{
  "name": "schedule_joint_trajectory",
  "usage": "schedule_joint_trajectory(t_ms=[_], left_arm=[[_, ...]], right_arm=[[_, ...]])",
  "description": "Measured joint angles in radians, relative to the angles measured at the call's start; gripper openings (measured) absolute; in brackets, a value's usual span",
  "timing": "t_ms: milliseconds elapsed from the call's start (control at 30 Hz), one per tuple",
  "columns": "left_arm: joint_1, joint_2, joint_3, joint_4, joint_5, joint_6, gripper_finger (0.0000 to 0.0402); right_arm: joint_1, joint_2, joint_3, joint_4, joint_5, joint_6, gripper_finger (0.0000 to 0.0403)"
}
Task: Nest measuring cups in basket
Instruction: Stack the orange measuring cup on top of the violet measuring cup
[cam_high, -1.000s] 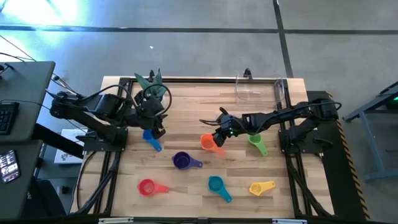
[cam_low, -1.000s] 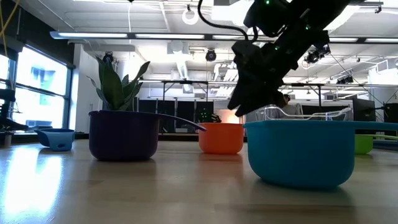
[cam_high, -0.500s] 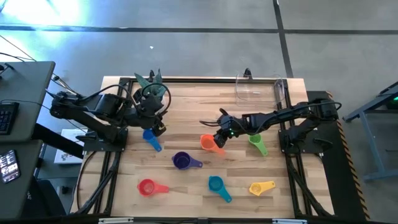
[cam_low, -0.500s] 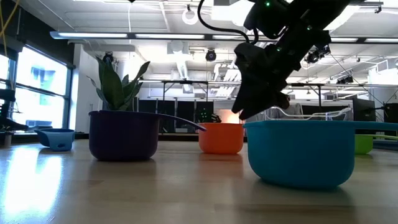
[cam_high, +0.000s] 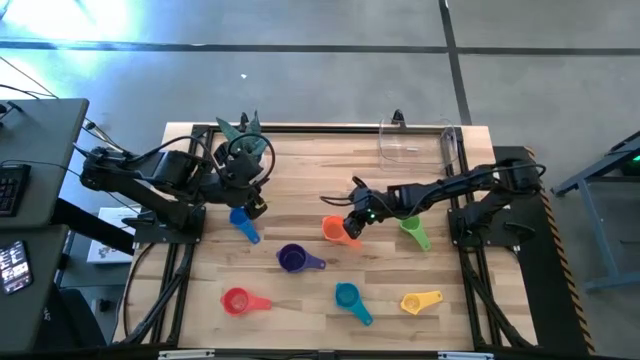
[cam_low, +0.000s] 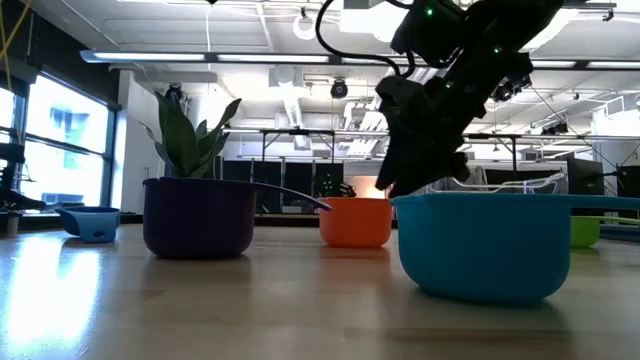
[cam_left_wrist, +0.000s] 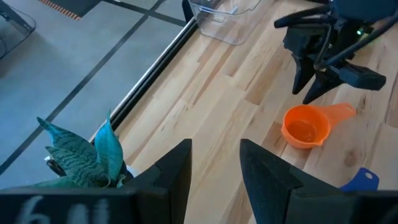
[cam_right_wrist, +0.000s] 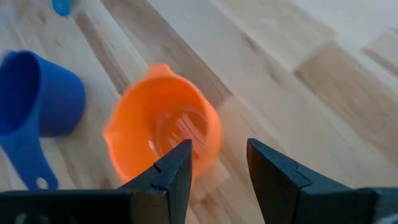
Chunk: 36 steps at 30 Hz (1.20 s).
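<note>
Right gripper over the orange cup, near the middle of the surface. I have the right jaws parted and empty; in the right wrist view one finger stands over the cup's bowl and the other outside its rim, so the wall lies between them. The cup sits upright with its handle pointing toward the right arm.

Left gripper waiting at the far left, close to the potted plant and high above the table; its jaws are likewise apart and hold nothing.

The basket rests empty at the far right edge, well apart from every cup. The purple cup, red cup, teal cup, yellow cup and green cup lie scattered singly; none is nested yet.

The step in hand, as I judge it, is the pick of the orange cup. To do it well I should lower straight down until the inner finger is well inside the bowl, then close on the wall. I should keep the descent vertical, since a light plastic cup will probably skate or tip on bare wood if nudged sideways. Once it is clamped I should lift clear of the green cup before swinging toward the basket.
</note>
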Motion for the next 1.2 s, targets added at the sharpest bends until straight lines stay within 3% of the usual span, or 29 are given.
schedule_joint_trajectory(t_ms=[467,600,867,1200], left_arm=[[0.000,0.000,-0.001,-0.005,-0.004,0.000,0.0127],[0.000,0.000,-0.001,-0.005,-0.004,0.000,0.0127],[0.000,0.000,-0.001,-0.005,-0.004,0.031,0.0127],[0.000,0.000,-0.001,-0.005,-0.003,0.043,0.0127]], right_arm=[[0.015,0.085,0.000,0.022,-0.018,0.057,0.0139],[0.015,0.106,0.000,0.023,-0.031,0.079,0.0110],[0.016,0.102,0.000,0.025,-0.065,0.072,0.0008],[0.016,0.065,0.003,0.023,-0.080,0.088,0.0005]])
